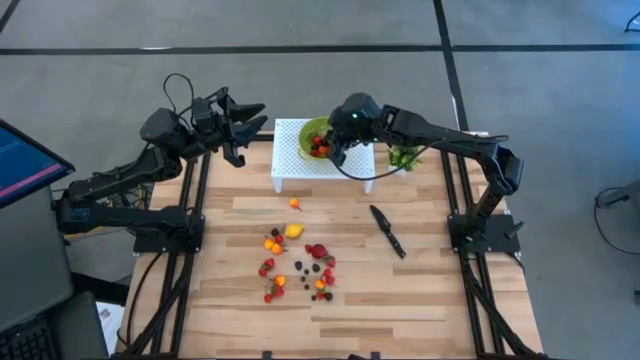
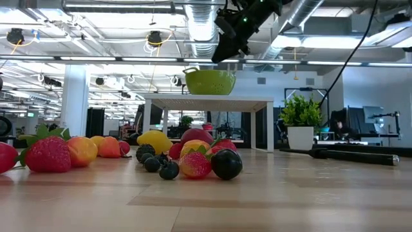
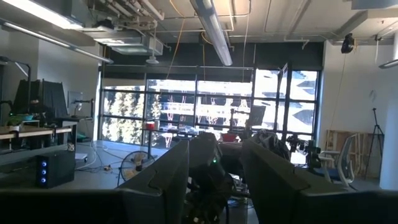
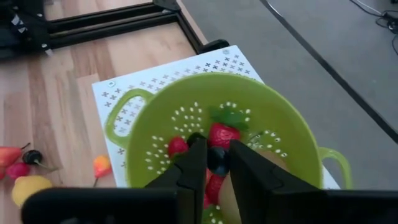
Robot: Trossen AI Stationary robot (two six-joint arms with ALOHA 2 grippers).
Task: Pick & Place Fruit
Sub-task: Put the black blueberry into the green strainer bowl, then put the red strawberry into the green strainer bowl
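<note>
Placement step: your right gripper (image 4: pixel 218 163) (over the green colander (image 4: pixel 281 118)) grips a dark berry (image 4: pixel 217 159); release next.

One colander (image 1: pixel 312 135), one knife (image 1: pixel 387 231), one potted plant (image 1: pixel 404 156).

Both arms (image 1: pixel 120 180) are showing dark, almost black housings with rounded joint casings, mounted on black frame rails along the table's sides. A thin black cable is looping above the left arm's wrist, and another is hanging in a curve under the right arm (image 1: pixel 440 135). A small green light is glowing on the right wrist. The fingers (image 4: pixel 193 168) are looking matte black, flat-sided and wedge-shaped, tapering toward blunt tips.
</note>
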